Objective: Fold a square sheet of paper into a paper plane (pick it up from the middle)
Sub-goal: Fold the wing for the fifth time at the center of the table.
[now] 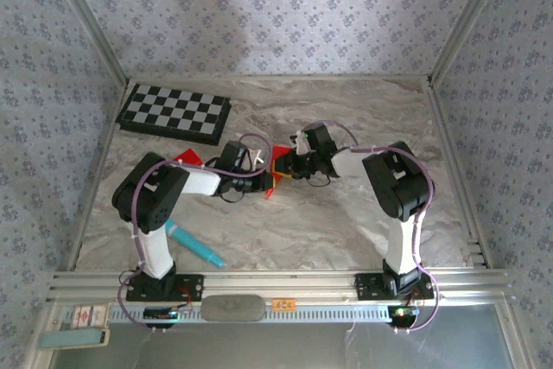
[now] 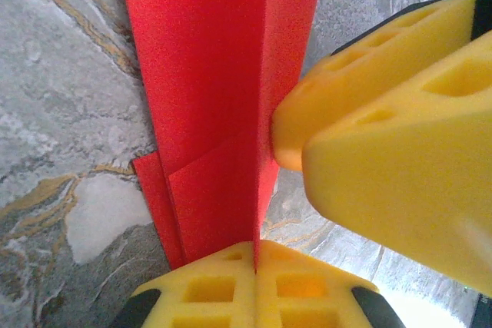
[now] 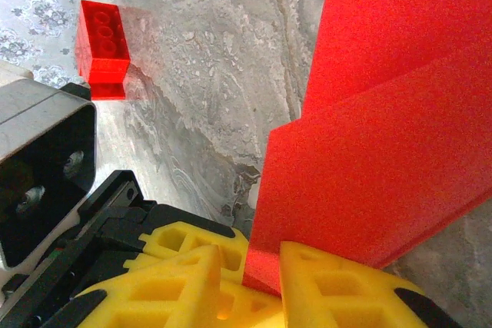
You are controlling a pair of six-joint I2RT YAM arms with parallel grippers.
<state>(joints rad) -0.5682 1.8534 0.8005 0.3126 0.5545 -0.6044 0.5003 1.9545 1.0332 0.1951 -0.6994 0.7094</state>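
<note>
Bright red paper, creased lengthwise into overlapping layers, stands upright.

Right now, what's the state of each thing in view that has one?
red paper: folded, creased in layers, held by the left gripper
left gripper: shut on the red paper's edge
right gripper: part open around the red paper
red brick: resting on the table, untouched
teal pen: lying flat near the left arm, untouched
chequered board: lying flat, far left of the table
</note>
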